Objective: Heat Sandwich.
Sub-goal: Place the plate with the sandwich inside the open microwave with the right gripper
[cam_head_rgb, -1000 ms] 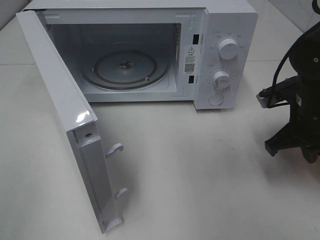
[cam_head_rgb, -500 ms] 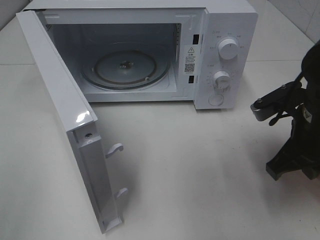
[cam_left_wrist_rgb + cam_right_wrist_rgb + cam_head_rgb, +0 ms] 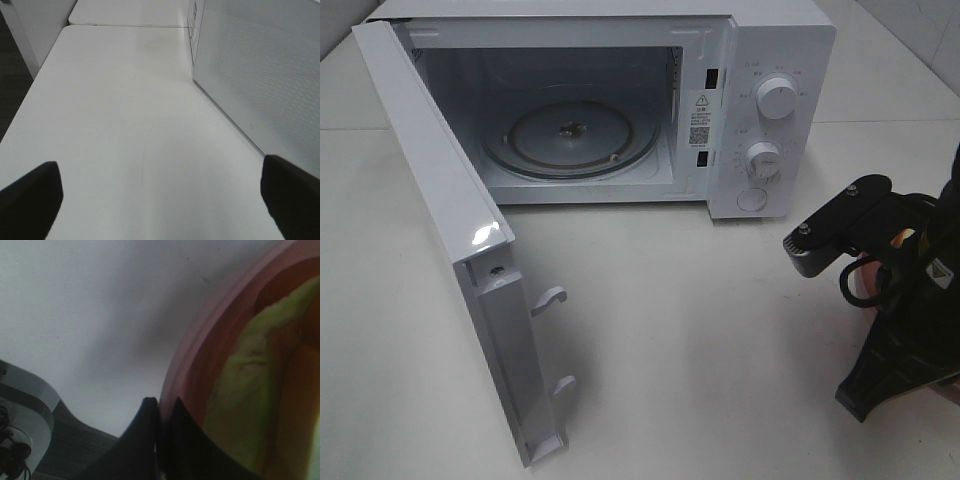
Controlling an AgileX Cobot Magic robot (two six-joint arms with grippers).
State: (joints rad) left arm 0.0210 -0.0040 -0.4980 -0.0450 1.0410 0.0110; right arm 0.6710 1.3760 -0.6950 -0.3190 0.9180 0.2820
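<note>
High over the table (image 3: 720,350), the overhead camera shows a white microwave (image 3: 800,60) at twelve o'clock. Its door (image 3: 450,220) is swung wide toward eight o'clock, a glass turntable (image 3: 570,135) lies inside, and two knobs (image 3: 777,97) sit on the panel toward one o'clock. The right arm (image 3: 910,300) hangs at four o'clock, well apart from the microwave, and its own body hides the fingertips in this view. From the left wrist camera, the left gripper (image 3: 160,195) hovers above the tabletop with its jaws wide apart, and the door's dotted outer face stands just beside one finger (image 3: 292,195). From the right wrist camera, the right gripper (image 3: 160,407) has its jaws pressed together on the rim of a pink plate (image 3: 210,325). The sandwich (image 3: 240,390) lies on that plate, its green layer and golden crust close to the pinched rim.
</note>
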